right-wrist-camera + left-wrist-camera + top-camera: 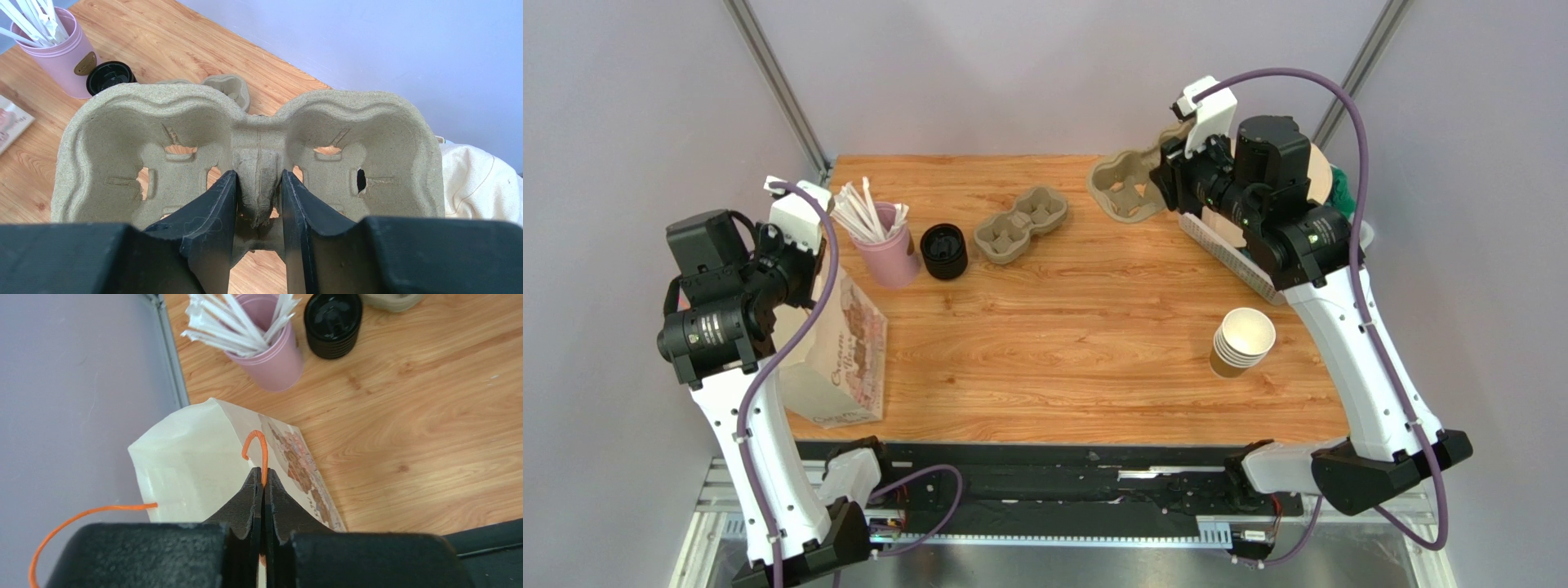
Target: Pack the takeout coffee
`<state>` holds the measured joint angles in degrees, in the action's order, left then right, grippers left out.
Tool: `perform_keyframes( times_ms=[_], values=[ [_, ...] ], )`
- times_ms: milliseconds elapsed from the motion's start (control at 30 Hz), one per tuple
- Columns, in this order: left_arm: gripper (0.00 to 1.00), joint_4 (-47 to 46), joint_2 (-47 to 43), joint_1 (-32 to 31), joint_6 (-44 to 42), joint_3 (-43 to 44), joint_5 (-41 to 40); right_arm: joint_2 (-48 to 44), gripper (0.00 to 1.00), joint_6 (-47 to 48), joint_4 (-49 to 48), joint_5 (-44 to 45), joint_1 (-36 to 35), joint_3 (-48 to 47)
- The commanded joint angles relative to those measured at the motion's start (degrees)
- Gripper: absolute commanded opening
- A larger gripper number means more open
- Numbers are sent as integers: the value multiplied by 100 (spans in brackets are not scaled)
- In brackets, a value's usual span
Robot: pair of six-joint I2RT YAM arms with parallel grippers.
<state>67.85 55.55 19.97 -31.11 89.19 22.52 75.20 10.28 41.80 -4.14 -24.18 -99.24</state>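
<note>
Top view: left arm sat at the left of the frame over a paper bag (844,349) at the left edge of the counter (1063,355). Pink cup (887,260) of white sticks upper left, pile of black lids (944,251) just beside it, spare cup tray (1022,224) next to the right. Right arm reached to the upper right, carrying a cup tray (1124,184) near the counter's back edge. Stack of open brown cups (1242,339) lower right. No lidded coffee cup showed here.

Left wrist view: left jaws were pressed together on the bag's orange handle (261,447), a thin string loop. The other loop hung loose at lower left. Bag top stood open.

Right wrist view: right jaws pinched the centre ridge of the cup tray, both pockets empty. No lidded coffee cup showed here either, so its place could not be told.

Risks, as judged:
- The string was thin and could slip from the jaws, letting the bag sag or tip.
- With one loop held, the mouth might fall shut.
- The tray hung from a narrow pulp ridge, so it could swing or tear.
- A bare cup or loose lid might get mistaken for the coffee.
</note>
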Motion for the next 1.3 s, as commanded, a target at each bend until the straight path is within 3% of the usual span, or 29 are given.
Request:
perform_keyframes(
  times_ms=[0, 200, 533, 733, 967, 1267],
  values=[
    [0, 324, -114, -1, 79, 354, 964, -163, 34, -114, -76, 27, 10, -148],
    [0, 483, -237, -475, 88, 301, 1369, -190, 34, -132, -23, 10, 10, -253],
    [0, 176, -71, -2038, 509, 336, 1474, -365, 34, -79, -5, 405, 19, -201],
    [0, -299, 342, -3365, 826, 415, 860, -436, 34, -158, -5, 976, 247, -157],
    [0, -536, 1404, -4114, 1116, 1240, 280, -743, 34, -290, 12, 775, 1063, 123],
    [0, -931, 2854, -5617, 1134, 2243, -1082, -1174, 34, -431, -5, 678, 1627, 581]
  ],
)
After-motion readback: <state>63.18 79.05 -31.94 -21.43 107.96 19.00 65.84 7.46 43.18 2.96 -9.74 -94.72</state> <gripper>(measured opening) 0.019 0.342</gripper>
